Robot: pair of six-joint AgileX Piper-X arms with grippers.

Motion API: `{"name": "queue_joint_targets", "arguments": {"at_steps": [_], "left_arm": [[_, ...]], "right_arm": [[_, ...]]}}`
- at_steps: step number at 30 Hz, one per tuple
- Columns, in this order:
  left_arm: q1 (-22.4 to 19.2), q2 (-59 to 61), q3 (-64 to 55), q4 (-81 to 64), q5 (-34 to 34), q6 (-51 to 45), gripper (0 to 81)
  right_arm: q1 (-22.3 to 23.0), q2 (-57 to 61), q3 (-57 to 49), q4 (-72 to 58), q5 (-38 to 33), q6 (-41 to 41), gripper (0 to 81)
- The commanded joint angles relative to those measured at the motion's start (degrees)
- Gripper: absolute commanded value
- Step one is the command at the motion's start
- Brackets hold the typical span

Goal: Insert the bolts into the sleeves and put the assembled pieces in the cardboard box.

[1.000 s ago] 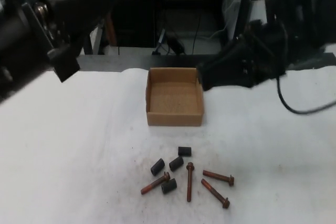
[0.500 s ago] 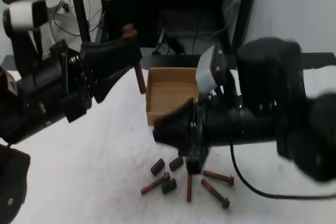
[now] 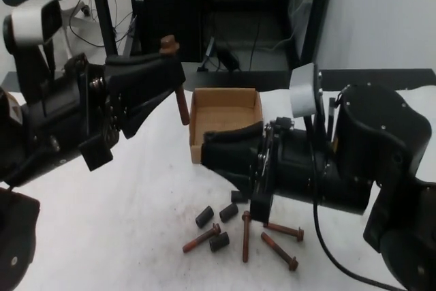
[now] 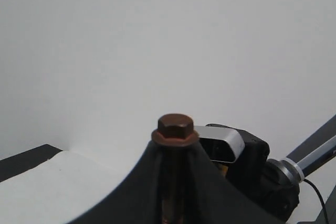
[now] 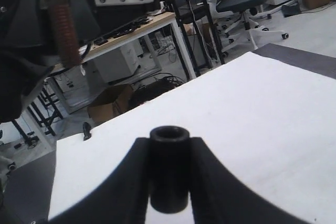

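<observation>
While you've got one piece in each arm, nothing's actually mated yet. Your left gripper (image 3: 170,73) is clamped on a bolt (image 4: 175,129), head up, held above the bench just left of the cardboard box (image 3: 204,110). Your right gripper (image 3: 214,155) is pinching a sleeve (image 5: 169,171), low in front of the box. I'd call this the very start: first insertion not done, what shows of the box looks empty, and four loose bolts (image 3: 245,236) plus a few loose sleeves (image 3: 204,217) lie on the white cover (image 3: 102,223).

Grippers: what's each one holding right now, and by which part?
Left gripper: a bolt, clamped by the shank just below its head. Right gripper: a sleeve, gripped by its sides.
</observation>
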Motion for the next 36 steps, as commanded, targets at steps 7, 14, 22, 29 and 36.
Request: {"name": "queue_joint_targets", "arguments": {"at_steps": [7,14,22,29,36], "left_arm": [[-0.57,-0.2,-0.15,2.44,3.16,5.79,0.2],[-0.57,-0.2,-0.15,4.87,4.64,11.03,0.2],[-0.57,-0.2,-0.15,4.99,5.38,11.04,0.2],[-1.8,-0.2,-0.15,4.99,4.89,10.6,0.2],[-2.35,-0.2,-0.47,4.94,4.7,10.6,0.2]], "right_arm": [[2.17,-0.58,-0.1,-1.1,-3.78,0.32,0.8],[2.06,-0.58,-0.1,-5.37,-6.2,0.43,0.8],[2.06,-0.58,-0.1,-7.93,-6.29,0.43,0.8],[2.06,-0.58,-0.1,-5.01,-6.29,-0.6,0.8],[2.06,-0.58,-0.1,0.21,-5.7,-3.92,0.8]]}}
